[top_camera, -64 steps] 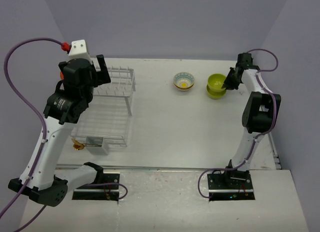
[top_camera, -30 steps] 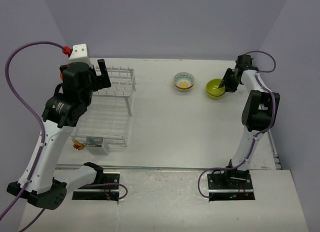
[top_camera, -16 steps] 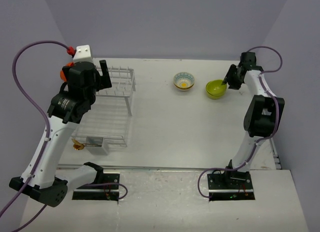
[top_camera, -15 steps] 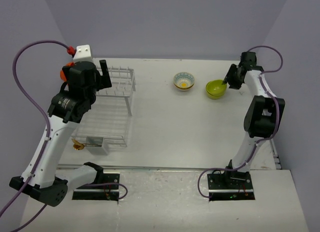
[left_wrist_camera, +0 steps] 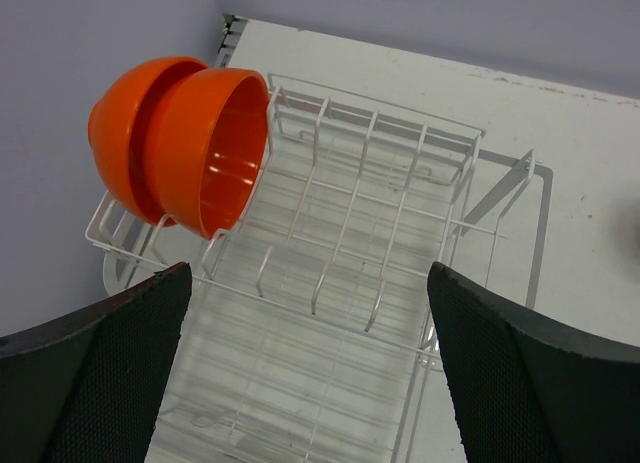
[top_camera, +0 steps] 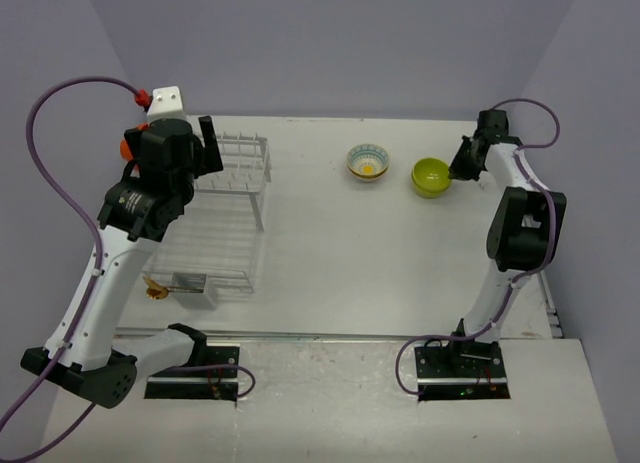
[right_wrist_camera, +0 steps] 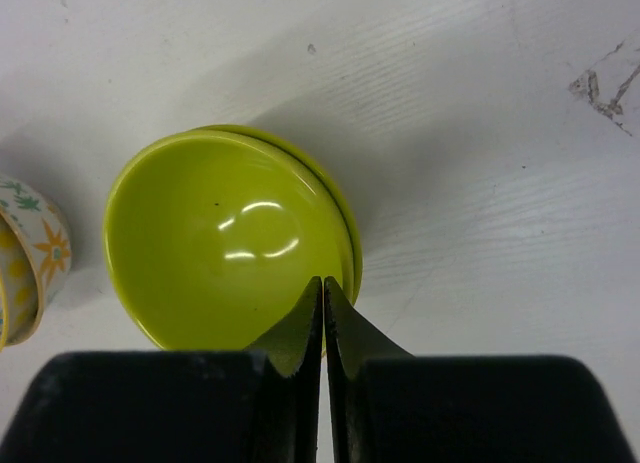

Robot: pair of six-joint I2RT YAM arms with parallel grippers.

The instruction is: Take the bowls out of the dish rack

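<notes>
At far right, the lime-green bowls [right_wrist_camera: 230, 238] now sit released on the table [top_camera: 330, 243].
Our right gripper [right_wrist_camera: 322, 283] is pressed together, empty; our left gripper [left_wrist_camera: 308, 273] hangs spread above the orange bowls [left_wrist_camera: 190, 148], seemingly two, left in the dish rack [left_wrist_camera: 400, 183].

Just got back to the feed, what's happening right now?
The left pincer hovers open above the rack, where two orange bowls sit nested in its corner. The right pincer is shut, empty, at the rim of the nested green bowls on the table, beside the patterned bowl.
</notes>
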